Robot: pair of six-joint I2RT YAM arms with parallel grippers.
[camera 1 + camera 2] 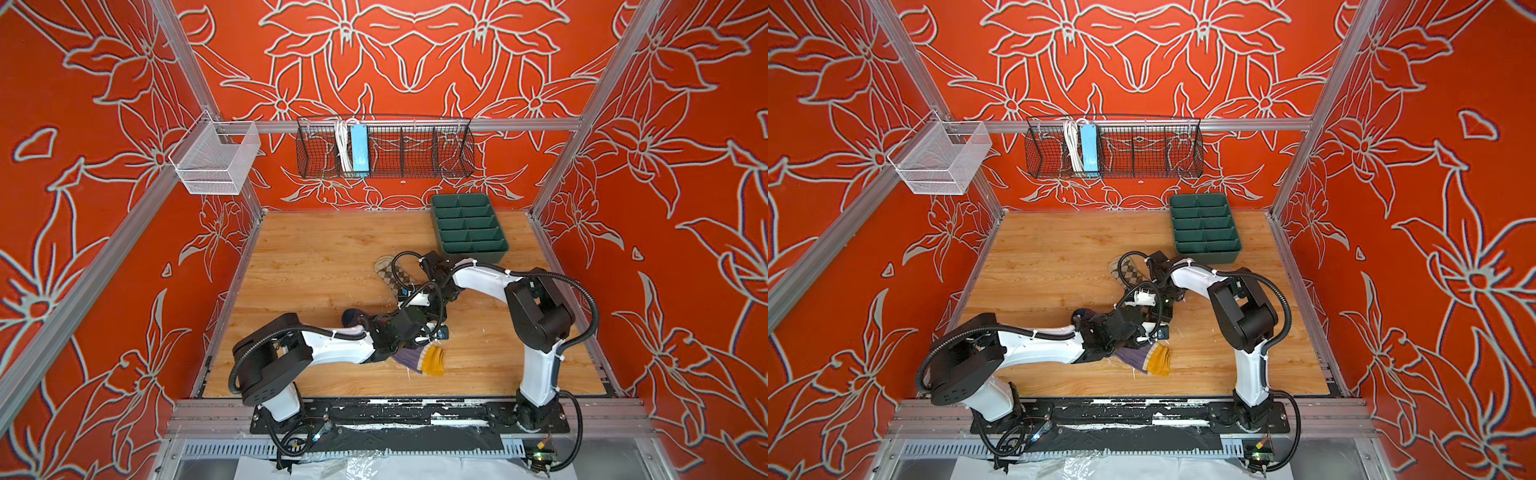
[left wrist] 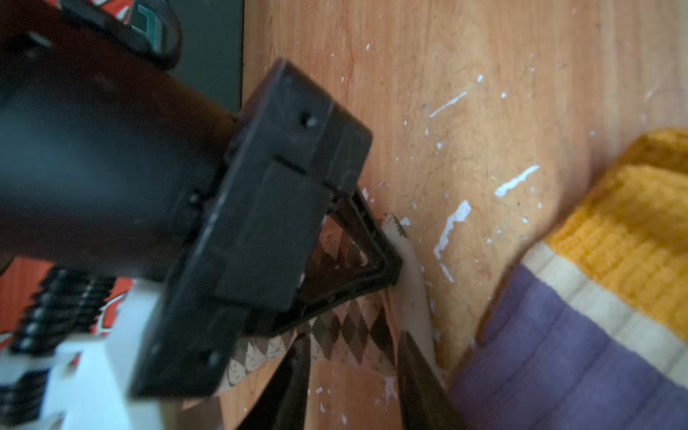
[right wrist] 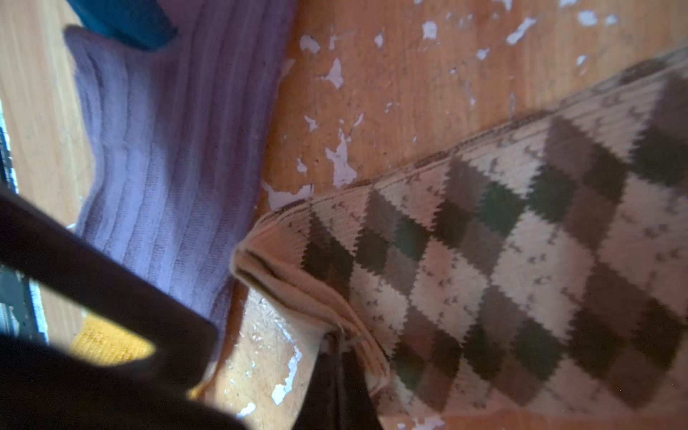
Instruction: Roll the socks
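The beige argyle sock [image 1: 390,271] [image 3: 521,260] lies slanted across the middle of the table. My right gripper [image 3: 338,346] is shut on its folded cuff. My left gripper [image 2: 353,357] is open, its two fingertips standing either side of the argyle sock's [image 2: 346,331] edge, close beside the right gripper's black finger [image 2: 372,242]. The ribbed purple sock [image 1: 409,358] [image 2: 558,353] lies nearer the front, partly under the left arm. Its mustard cuff [image 1: 434,361] [image 2: 633,223] points right and its navy toe [image 1: 351,318] pokes out behind the arm. In both top views the two wrists overlap at the table's middle.
A green divided tray [image 1: 500,245] stands at the back right of the wooden table [image 1: 311,257]. A black wire basket [image 1: 453,145] and a white mesh basket [image 1: 216,162] hang on the frame behind. The wood shows white scuffs [image 2: 452,231].
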